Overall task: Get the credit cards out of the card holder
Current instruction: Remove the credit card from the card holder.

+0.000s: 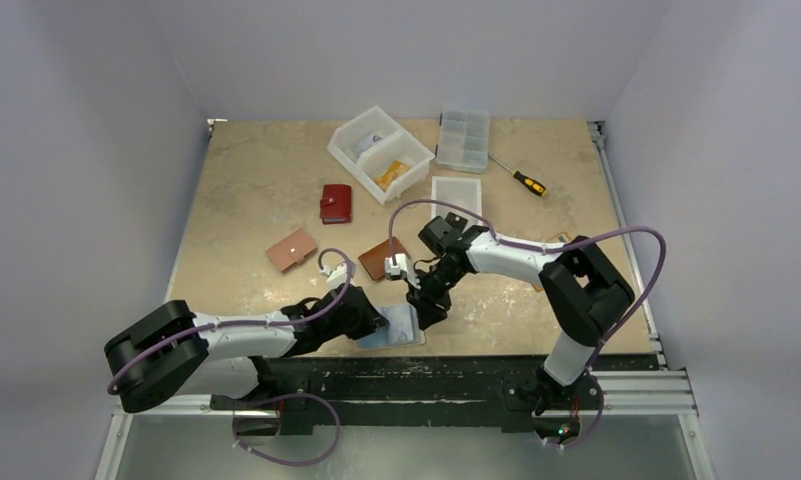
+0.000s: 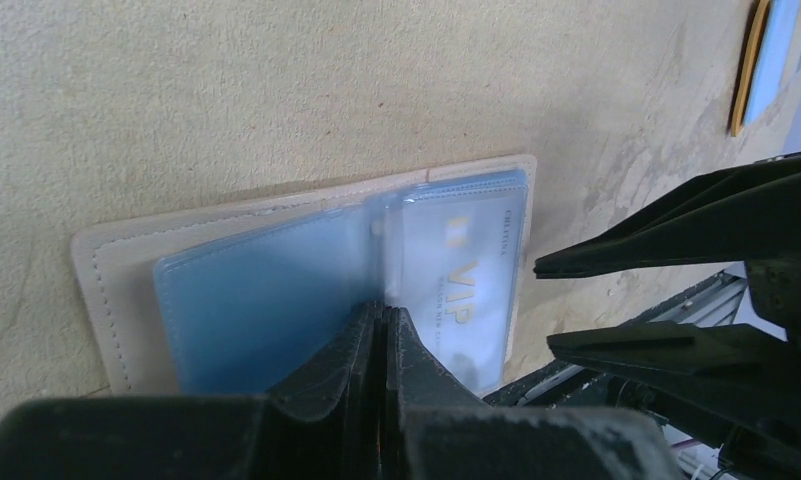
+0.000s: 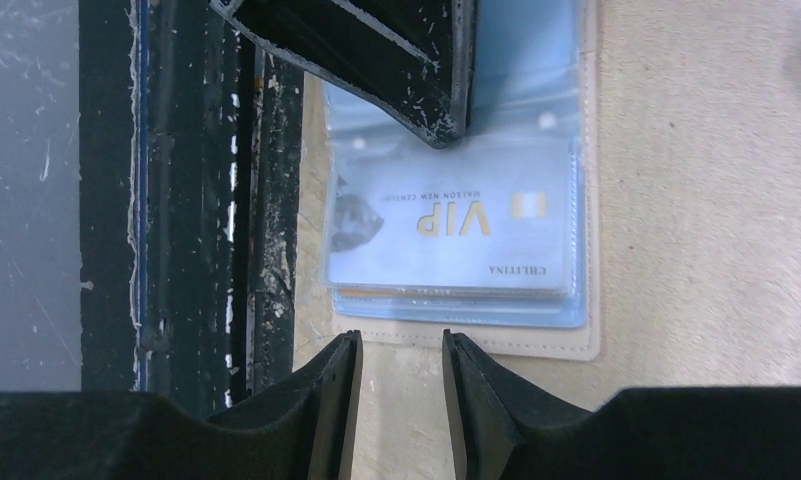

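Left end effector (image 2: 381,318) pinched, maybe on sleeve (image 2: 261,290); right end effector (image 3: 401,348) half-parted; cards (image 3: 456,225) half-hidden.

"VIP", "CHLITINA" — on light blue card (image 3: 446,235).

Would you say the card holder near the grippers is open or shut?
Open: the card holder has blue sleeves spread, a VIP card inside one.
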You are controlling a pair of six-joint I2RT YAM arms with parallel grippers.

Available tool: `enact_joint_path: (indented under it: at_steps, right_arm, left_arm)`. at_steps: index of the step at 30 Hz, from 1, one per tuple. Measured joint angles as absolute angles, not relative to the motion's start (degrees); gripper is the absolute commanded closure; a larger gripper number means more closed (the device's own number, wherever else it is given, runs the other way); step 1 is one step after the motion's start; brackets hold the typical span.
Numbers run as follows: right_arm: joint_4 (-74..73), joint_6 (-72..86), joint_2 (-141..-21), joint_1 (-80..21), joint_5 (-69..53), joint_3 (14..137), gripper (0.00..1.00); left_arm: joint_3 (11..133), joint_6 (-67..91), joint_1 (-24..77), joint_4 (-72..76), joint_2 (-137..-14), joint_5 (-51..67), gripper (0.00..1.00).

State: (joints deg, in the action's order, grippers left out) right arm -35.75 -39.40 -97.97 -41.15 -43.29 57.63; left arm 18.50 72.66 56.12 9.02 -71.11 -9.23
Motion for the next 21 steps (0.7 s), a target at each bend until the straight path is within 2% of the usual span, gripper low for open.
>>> enact_joint_path:
  at_steps: [21]
  right_arm:
    - [-37.8,-40.0,-102.1,-45.1,-42.1,61.4,0.55]
  left_arm:
    - [15.8,75.0,54.0,13.7,-71.1,-6.1,1.0]
